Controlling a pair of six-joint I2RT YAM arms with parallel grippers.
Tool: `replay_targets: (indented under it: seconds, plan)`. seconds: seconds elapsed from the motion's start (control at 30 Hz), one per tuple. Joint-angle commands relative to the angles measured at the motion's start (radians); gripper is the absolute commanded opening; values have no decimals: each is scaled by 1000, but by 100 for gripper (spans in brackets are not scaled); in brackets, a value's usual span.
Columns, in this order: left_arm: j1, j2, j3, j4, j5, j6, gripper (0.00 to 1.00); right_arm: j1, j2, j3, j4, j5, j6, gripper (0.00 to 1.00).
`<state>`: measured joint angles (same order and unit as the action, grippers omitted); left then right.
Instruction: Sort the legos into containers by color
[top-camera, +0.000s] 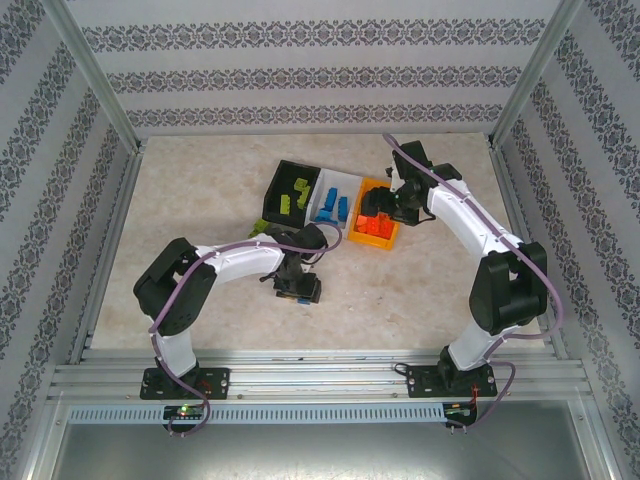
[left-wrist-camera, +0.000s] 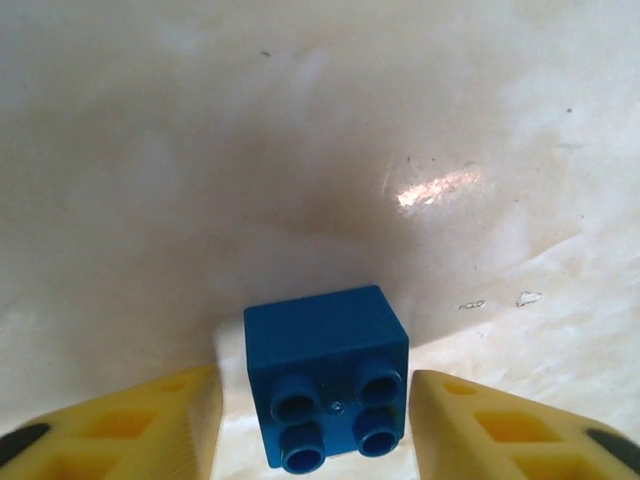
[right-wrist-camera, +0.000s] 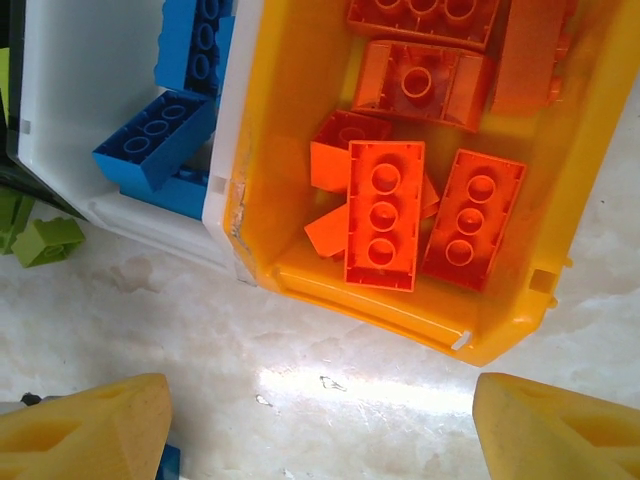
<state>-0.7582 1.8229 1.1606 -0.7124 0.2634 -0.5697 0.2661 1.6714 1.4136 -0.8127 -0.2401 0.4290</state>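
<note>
Left pincer (left-wrist-camera: 315, 410) gapes around a blue lego (left-wrist-camera: 325, 345); right pincer (right-wrist-camera: 320, 410) gapes by the orange-yellow bin (right-wrist-camera: 262, 150).

Bare table (top-camera: 180, 190) lies wide at the left and lower centre of the overhead view. The joined containers (top-camera: 274, 200) block the upper centre, the right gripper (top-camera: 385, 208) hanging over the orange-yellow bin (top-camera: 370, 240). Just below them the left gripper (top-camera: 298, 290) straddles a blue lego (left-wrist-camera: 327, 375), slim gaps either side of it

The blue lego (left-wrist-camera: 325, 385) is smooth glossy plastic; the marbled table (left-wrist-camera: 300, 150) has a slight sheen
</note>
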Motion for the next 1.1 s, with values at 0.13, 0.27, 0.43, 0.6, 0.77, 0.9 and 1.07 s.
replay_targets:
  seconds: [0.13,0.27,0.43,0.6,0.77,0.9,1.07]
  plan:
    - [-10,-4,23,-47,-7,10,28,16,3,16,18,-39,27,80]
    - [-8,-22,33,-69,-15,20,28,18,6,24,9,-39,20,80]
    - [27,-64,85,-107,7,54,28,15,-18,0,-21,-27,-2,80]
    - [101,-59,220,-163,6,107,28,8,-75,-85,-21,-41,0,80]
    - [174,56,433,-198,12,167,28,19,-144,-185,-6,-66,38,80]
    - [210,193,645,-217,20,199,29,46,-204,-237,-22,-58,64,80]
    - [220,358,906,-268,31,220,30,80,-285,-303,-44,-38,91,80]
